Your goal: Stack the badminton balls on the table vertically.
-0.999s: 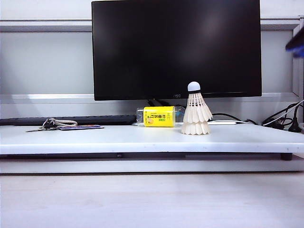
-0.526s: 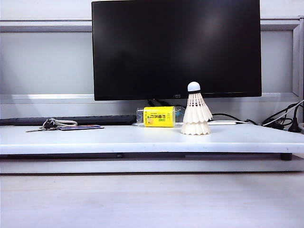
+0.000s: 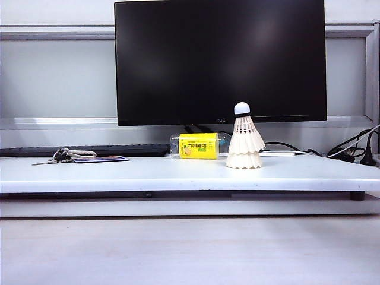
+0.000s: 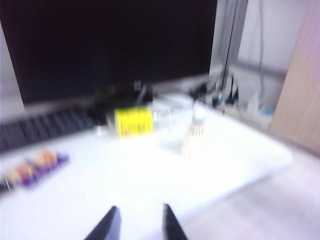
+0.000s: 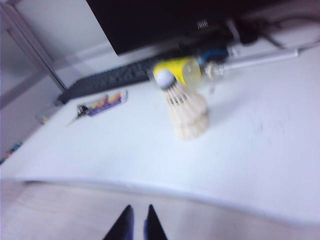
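Two badminton balls (image 3: 245,140) stand stacked upright, one nested on the other, on the white bench (image 3: 148,173).
They sit just beside a yellow-labelled bottle (image 3: 199,145) under the monitor (image 3: 219,59). Left gripper (image 4: 138,226) fingers part-open, empty; right gripper (image 5: 137,226) fingers nearly closed, empty; both held back from the bench.

The right arm's blurred dark shape, seen a second ago at the exterior view's upper right edge, is gone from that view. Now the right gripper (image 5: 137,222) shows only in its own wrist view, off the table (image 5: 150,150).
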